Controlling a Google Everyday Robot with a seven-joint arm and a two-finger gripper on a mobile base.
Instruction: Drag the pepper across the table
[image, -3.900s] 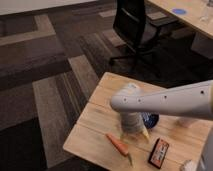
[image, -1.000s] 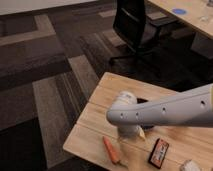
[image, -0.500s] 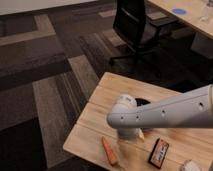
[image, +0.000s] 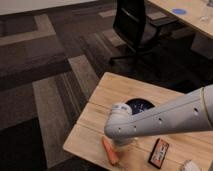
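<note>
The pepper (image: 110, 150) lies at the tabletop's (image: 115, 92) lower edge, long axis running down-right, just left of the gripper (image: 126, 141); whether its jaws are apart cannot be told.

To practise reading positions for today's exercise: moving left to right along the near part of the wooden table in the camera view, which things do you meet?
pepper → gripper, hidden under the arm's wrist just right of the pepper → dark packet → pale crumpled object at the table's right end.
</note>
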